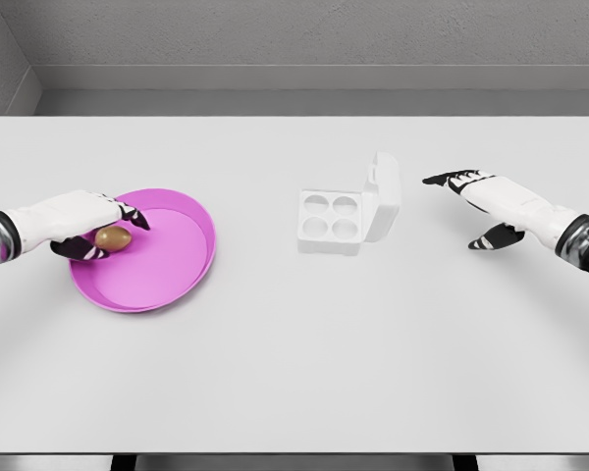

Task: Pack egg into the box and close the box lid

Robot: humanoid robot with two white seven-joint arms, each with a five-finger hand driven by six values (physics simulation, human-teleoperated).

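egg [113, 238]: brown, sitting in the left part of the plate [172, 280], long axis running roughly left-right across the view
left hand [90, 228]: reaching in from the left edge, over the plate's left rim, fingers [130, 216] closing round the egg, dark fingertips above and below it; looking like a grasp, cannot tell if the egg is lifting off the plate yet
right hand [486, 201]: hovering over the table [294, 373] right of the box, fingers released and stretched toward the box, holding nothing
key relation: egg is lying right between the left fingers; box is sitting well apart to the right of the egg, so the carry is going rightward across the table; left hand is by far nearer the egg, right hand nearer the lid
plate: pink, shallow, holding only the egg
box [332, 222]: white, four round cells, all looking empty
lid [383, 196]: standing open, upright on the box's right side, hinge facing the right hand
step, my guess: left hand is securing the egg; packing and lid closing not yet done
next move needing: lifting clear of the plate rim, then lowering into one cell; lid probably falling to the right hand, swinging leftward over the cells
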